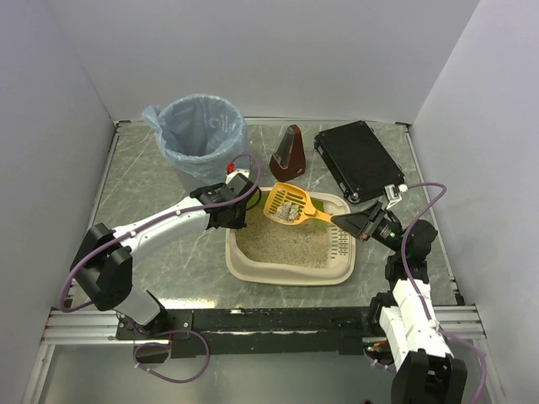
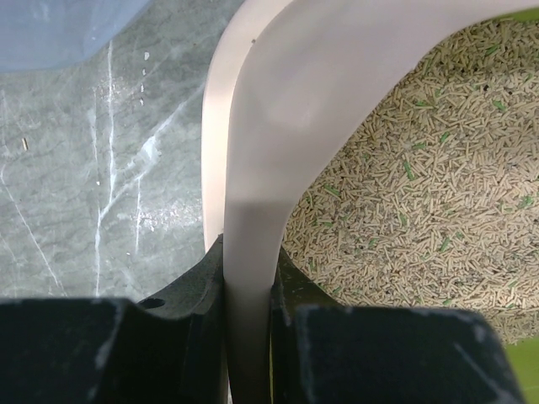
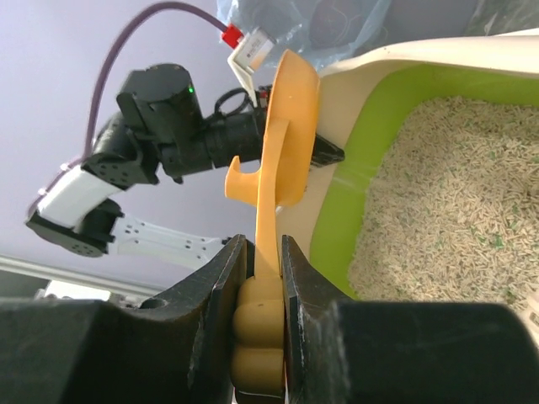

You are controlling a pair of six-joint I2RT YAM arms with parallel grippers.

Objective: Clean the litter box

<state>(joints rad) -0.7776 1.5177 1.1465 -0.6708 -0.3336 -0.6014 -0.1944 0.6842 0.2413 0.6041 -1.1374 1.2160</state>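
Note:
The litter box [image 1: 286, 276], a cream tray with sandy litter [image 1: 290, 240], lies mid-table. My left gripper [image 1: 238, 214] is shut on its left rim near the far corner. In the left wrist view the cream rim [image 2: 253, 168] runs between the closed fingers of that gripper [image 2: 247, 278], with litter [image 2: 421, 185] to the right. My right gripper [image 1: 349, 224] is shut on the handle of an orange slotted scoop [image 1: 287, 206], which holds grey clumps above the box's far end. The right wrist view shows the scoop [image 3: 288, 126] edge-on, the gripper [image 3: 263, 261] clamping its handle, and the green inner wall [image 3: 354, 168].
A round bin lined with a blue bag [image 1: 200, 130] stands at the back left, just behind my left gripper. A dark brown wedge-shaped stand [image 1: 288, 156] and a flat black case [image 1: 358, 160] sit behind the box. White walls enclose the table.

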